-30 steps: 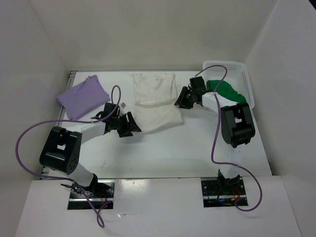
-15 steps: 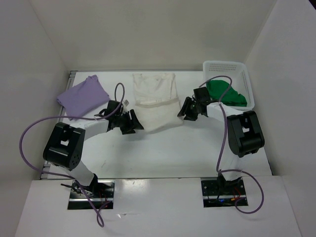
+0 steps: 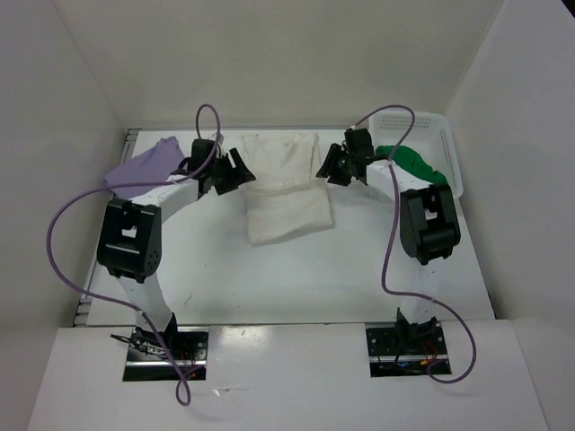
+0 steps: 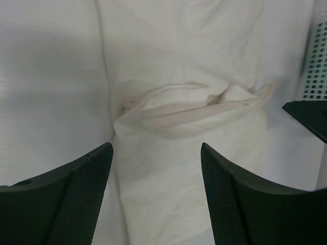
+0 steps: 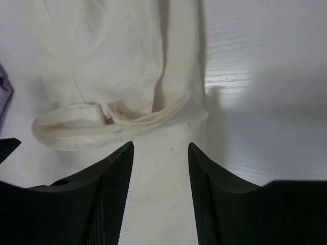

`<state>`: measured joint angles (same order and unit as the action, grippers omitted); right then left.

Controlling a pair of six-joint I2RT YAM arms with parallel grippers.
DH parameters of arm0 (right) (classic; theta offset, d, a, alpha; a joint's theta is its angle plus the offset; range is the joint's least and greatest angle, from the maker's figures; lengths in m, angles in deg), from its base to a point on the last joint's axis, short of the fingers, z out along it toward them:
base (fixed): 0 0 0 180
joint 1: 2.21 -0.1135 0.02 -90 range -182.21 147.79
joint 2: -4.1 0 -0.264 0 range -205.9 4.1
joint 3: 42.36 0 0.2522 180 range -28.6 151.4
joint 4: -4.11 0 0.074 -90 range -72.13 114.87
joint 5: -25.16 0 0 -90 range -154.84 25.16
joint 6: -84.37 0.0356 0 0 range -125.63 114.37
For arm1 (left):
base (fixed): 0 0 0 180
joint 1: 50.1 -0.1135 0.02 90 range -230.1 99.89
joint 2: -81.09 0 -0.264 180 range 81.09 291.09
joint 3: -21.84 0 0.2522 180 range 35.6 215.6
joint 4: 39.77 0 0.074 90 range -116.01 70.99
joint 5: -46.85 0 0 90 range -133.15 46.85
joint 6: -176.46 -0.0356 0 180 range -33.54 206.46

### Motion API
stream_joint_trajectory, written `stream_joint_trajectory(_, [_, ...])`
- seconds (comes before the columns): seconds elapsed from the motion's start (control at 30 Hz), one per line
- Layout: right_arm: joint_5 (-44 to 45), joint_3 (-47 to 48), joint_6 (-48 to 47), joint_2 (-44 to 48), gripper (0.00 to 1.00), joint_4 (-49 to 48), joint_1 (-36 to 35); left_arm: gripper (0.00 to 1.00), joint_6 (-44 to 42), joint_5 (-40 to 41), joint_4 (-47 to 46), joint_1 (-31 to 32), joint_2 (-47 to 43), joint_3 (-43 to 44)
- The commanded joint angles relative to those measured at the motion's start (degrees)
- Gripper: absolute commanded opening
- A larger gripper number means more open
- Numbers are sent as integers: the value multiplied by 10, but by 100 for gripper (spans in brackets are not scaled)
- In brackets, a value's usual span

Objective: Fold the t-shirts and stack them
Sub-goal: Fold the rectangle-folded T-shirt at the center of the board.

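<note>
White t-shirt (image 3: 283, 193) lying half-folded on the table (image 3: 359, 260), both grippers flanking its far end.
Lavender t-shirt (image 3: 144, 166) is resting far left; green t-shirt (image 3: 411, 162) is sitting in the basket (image 3: 445, 135). Left gripper (image 3: 235, 169) and right gripper (image 3: 331, 168) are hovering spread, holding nothing (limp, light cloth is likely sagging; pinching far corners seems safest).

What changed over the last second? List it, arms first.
The left pincer swung from the near-left corner of the white t-shirt out to its far-left edge. The right pincer dipped nearer, then returned to the far-right edge. Both stand open, holding nothing. The white t-shirt, the lavender t-shirt and the green t-shirt at the basket lie about as before.
</note>
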<state>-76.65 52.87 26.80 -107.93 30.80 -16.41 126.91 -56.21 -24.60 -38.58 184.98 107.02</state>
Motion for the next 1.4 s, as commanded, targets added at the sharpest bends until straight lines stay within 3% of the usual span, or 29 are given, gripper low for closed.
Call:
stream_joint_trajectory(0.0, [15,45,-26,-34,53,12,4,77,-22,-5,-4,1,29,11])
stream_joint_trajectory(0.57, [4,160,-37,-141,56,53,4,78,-22,-36,-18,1,137,85])
stream_joint_trajectory(0.63, [4,160,-37,-141,52,53,4,70,-22,-41,-18,1,137,85])
stream_joint_trajectory(0.73, [-1,160,-32,-146,37,53,4,57,-22,-46,-18,1,137,91])
stream_joint_trajectory(0.77, [-1,160,-32,-146,25,53,4,48,-22,-46,-18,1,137,91])
stream_joint_trajectory(0.87, [-1,165,-32,-140,11,63,4,31,-22,-46,-4,1,128,103])
stream_joint_trajectory(0.9, [-1,165,-32,-124,4,63,4,26,-22,-46,-4,1,123,103])
stream_joint_trajectory(0.93, [-1,158,-32,-116,1,63,4,19,-22,-46,-4,1,115,96])
stream_joint_trajectory(1.03, [-1,116,-20,-65,0,70,4,12,-22,-52,6,1,67,78])
stream_joint_trajectory(1.2, [-8,7,0,57,0,70,4,6,-3,-105,33,1,-54,9])
stream_joint_trajectory(1.37, [-2,-179,24,252,0,104,4,6,9,-163,74,29,-216,-156])
